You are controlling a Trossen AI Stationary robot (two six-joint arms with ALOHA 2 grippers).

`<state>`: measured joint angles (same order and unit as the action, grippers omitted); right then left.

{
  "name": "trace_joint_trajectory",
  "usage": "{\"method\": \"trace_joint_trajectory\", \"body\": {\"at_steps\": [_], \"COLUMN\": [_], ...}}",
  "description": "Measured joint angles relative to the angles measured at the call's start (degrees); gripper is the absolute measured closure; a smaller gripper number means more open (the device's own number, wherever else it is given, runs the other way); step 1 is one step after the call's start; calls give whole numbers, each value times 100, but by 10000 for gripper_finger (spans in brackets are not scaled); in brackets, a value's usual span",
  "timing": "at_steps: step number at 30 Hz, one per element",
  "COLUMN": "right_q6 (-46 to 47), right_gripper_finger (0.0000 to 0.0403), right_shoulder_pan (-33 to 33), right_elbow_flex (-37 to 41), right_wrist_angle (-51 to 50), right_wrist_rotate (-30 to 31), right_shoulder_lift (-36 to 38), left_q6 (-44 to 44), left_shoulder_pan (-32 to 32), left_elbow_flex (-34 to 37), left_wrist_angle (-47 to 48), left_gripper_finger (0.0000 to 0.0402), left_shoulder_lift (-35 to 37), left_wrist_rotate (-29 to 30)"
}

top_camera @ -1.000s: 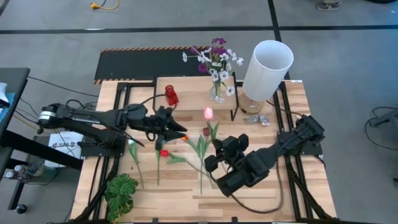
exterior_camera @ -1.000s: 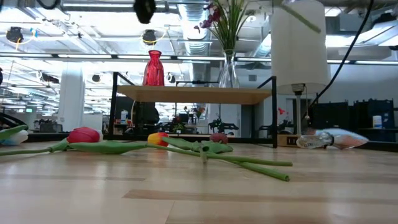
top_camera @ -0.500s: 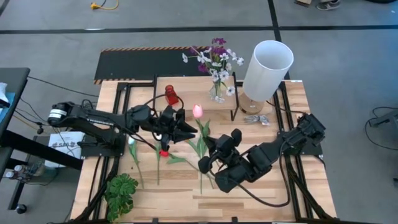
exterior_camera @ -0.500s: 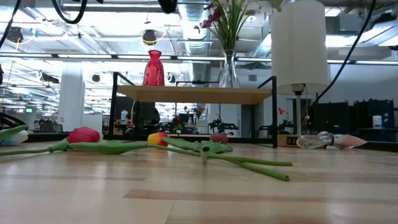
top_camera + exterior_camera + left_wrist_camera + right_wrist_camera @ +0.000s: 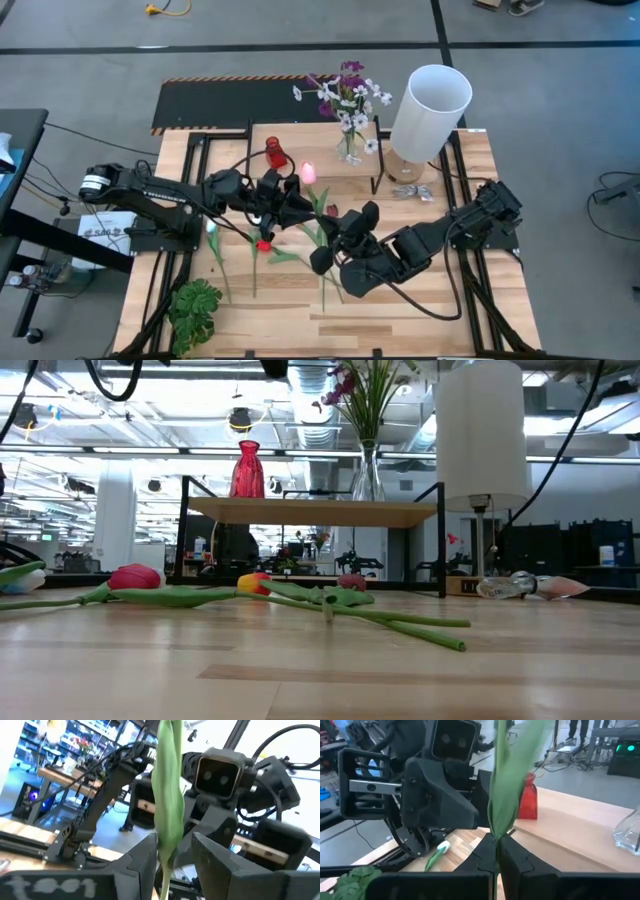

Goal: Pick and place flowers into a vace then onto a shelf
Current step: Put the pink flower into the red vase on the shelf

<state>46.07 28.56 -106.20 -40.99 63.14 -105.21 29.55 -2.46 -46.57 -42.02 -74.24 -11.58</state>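
**Pink tulip mid-handover, most stems still down**

The pink tulip (image 5: 308,173) is in the air over table centre, at about four o'clock from the red vase (image 5: 275,153) on the shelf (image 5: 320,148). The right gripper (image 5: 497,851) is clamped tight on its stem; the left gripper (image 5: 171,854) straddles the same stem with its fingers parted, touching or not I cannot tell. The purple and white blossoms (image 5: 348,95) already stand in a glass vase (image 5: 350,146) on the shelf. Five tulips (image 5: 135,578) still lie on the table (image 5: 420,300), so most work remains. Both grippers sit above the low view's edge.
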Motion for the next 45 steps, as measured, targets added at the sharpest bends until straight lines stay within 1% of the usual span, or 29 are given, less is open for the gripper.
{"method": "trace_joint_trajectory", "body": {"at_steps": [10, 13, 18, 20, 24, 27, 29, 32, 36, 39, 42, 45], "right_q6": [-5, -3, -3, -10, -4, 59, 321, 1083, 2304, 2757, 3099, 3376], "right_gripper_finger": [403, 402, 399, 396, 377, 349, 329, 296, 248, 218, 202, 199], "right_shoulder_pan": [-77, -97, -101, -101, -76, 49, 179, 375, 606, 748, 845, 866], "right_elbow_flex": [0, -1, 0, 0, 0, -2, -2, -2, 0, 23, 207, 322], "right_wrist_angle": [-6, -3, 33, 15, -181, -376, -657, -1352, -2322, -2762, -2934, -3242], "right_wrist_rotate": [-213, -305, -324, -324, -336, -324, -332, -558, -1015, -1377, -1493, -1625], "right_shoulder_lift": [-4, -4, -4, -4, -4, -4, -4, -4, -4, -4, -6, -10], "left_q6": [1, -12, -70, -86, -87, -7, 32, 43, 13, -265, -713, -1387], "left_shoulder_pan": [-6, -4, -4, -4, 9, 101, 198, 375, 758, 1163, 1676, 2205], "left_elbow_flex": [0, -4, -17, -17, -17, -20, -29, -35, -36, -58, -400, -1062], "left_wrist_angle": [-103, -134, -96, -98, -44, 24, 152, 574, 1483, 2308, 3366, 4325], "left_gripper_finger": [292, 315, 384, 394, 394, 398, 399, 399, 400, 401, 401, 401], "left_shoulder_lift": [3, 7, 7, 7, 5, 42, 163, 473, 1069, 1605, 2017, 2180], "left_wrist_rotate": [29, 39, 34, 46, 40, -96, -199, -316, -521, -525, -376, -76]}}
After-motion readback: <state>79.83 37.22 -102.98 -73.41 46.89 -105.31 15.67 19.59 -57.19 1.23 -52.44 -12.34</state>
